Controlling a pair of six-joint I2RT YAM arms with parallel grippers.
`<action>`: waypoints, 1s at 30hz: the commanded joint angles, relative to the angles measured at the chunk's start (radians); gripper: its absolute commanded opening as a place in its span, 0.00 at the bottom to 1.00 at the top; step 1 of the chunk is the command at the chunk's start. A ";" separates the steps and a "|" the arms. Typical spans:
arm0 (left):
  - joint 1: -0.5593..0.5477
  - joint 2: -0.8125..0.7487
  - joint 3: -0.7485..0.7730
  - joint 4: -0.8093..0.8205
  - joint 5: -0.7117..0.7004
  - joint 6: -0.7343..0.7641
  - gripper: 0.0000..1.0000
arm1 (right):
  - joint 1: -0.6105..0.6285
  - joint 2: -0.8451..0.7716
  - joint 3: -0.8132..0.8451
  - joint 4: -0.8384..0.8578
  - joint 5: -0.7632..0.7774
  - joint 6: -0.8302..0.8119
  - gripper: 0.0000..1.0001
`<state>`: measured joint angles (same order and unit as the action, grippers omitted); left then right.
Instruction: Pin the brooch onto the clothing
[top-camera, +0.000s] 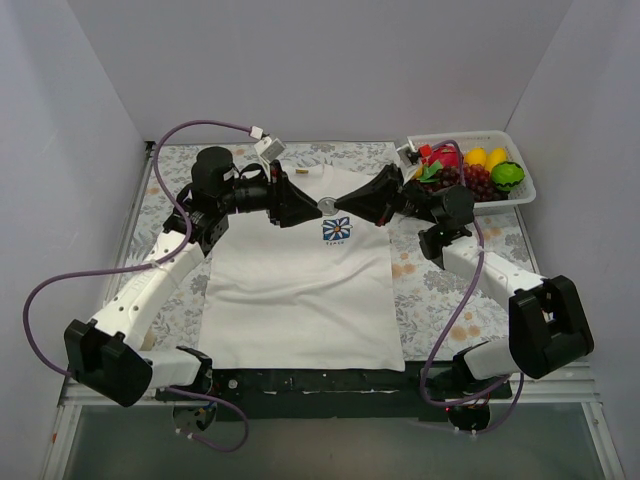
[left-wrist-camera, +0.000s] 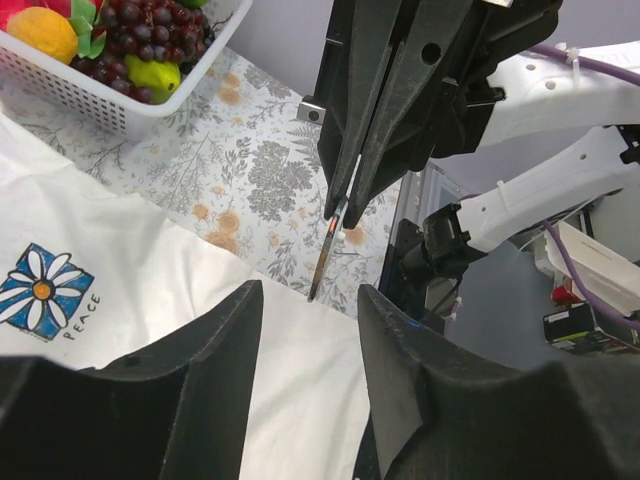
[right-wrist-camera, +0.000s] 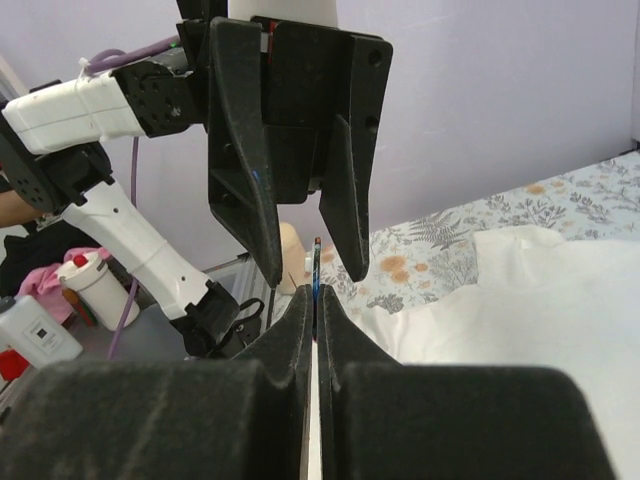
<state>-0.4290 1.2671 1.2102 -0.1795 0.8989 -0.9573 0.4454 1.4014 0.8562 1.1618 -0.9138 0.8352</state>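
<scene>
The white T-shirt (top-camera: 300, 290) lies flat on the table; it also shows in the left wrist view (left-wrist-camera: 120, 240) and right wrist view (right-wrist-camera: 540, 300). A blue daisy square (top-camera: 337, 229) with the word PEACE lies flat on its chest (left-wrist-camera: 42, 288); it looks printed. My right gripper (top-camera: 337, 204) is shut on the brooch (top-camera: 327, 204), a thin flat badge held above the shirt's chest. The brooch is edge-on in both wrist views (right-wrist-camera: 316, 262) (left-wrist-camera: 325, 250). My left gripper (top-camera: 312, 205) is open and empty, facing it; its fingers (right-wrist-camera: 245, 170) stand either side of the badge without touching.
A white basket (top-camera: 523, 192) of toy fruit stands at the back right, also in the left wrist view (left-wrist-camera: 100, 100). The floral table cloth (top-camera: 430, 280) shows round the shirt. Purple cables loop beside both arms. White walls close in left, right and behind.
</scene>
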 joint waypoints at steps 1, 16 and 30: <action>0.001 -0.035 -0.012 0.054 0.026 -0.009 0.40 | -0.001 -0.024 -0.003 0.087 0.032 0.016 0.01; 0.001 0.017 -0.015 0.175 0.066 -0.084 0.08 | 0.001 -0.001 -0.009 0.130 0.001 0.053 0.01; 0.001 -0.006 -0.017 0.065 -0.182 -0.008 0.00 | -0.001 -0.051 -0.026 -0.207 0.084 -0.203 0.48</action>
<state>-0.4301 1.2903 1.1992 -0.0666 0.8818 -1.0164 0.4416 1.4010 0.8524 1.1156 -0.8871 0.7818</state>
